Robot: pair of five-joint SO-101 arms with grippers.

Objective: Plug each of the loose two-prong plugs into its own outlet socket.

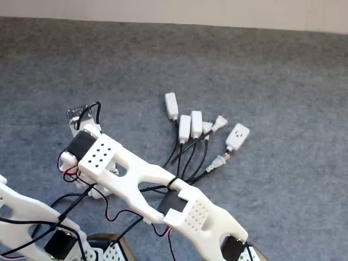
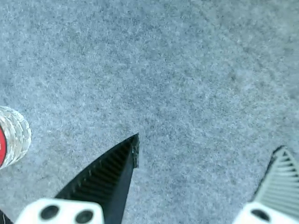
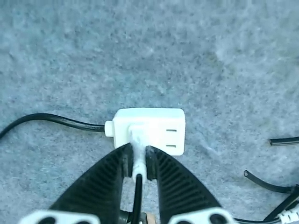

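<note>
My right gripper (image 3: 138,150) is shut on a white two-prong plug (image 3: 137,140). The plug sits against a white outlet block (image 3: 154,126) on the grey carpet, beside the block's free pair of slots. A black cord (image 3: 51,120) leaves the block's end. My left gripper (image 2: 208,144) hangs open over bare carpet with nothing between its fingers. In the high view a loose plug (image 1: 219,123) and another loose plug (image 1: 217,162) lie by a white outlet block (image 1: 237,137). Three more white blocks lie close by: one (image 1: 171,105), a second (image 1: 185,128) and a third (image 1: 196,124).
Black cords (image 1: 187,157) run from the blocks and gather under a white arm (image 1: 141,179) that crosses the carpet diagonally. A second arm (image 1: 27,215) sits at the lower left. A clear ribbed round object (image 2: 11,140) with a red part lies near the left gripper.
</note>
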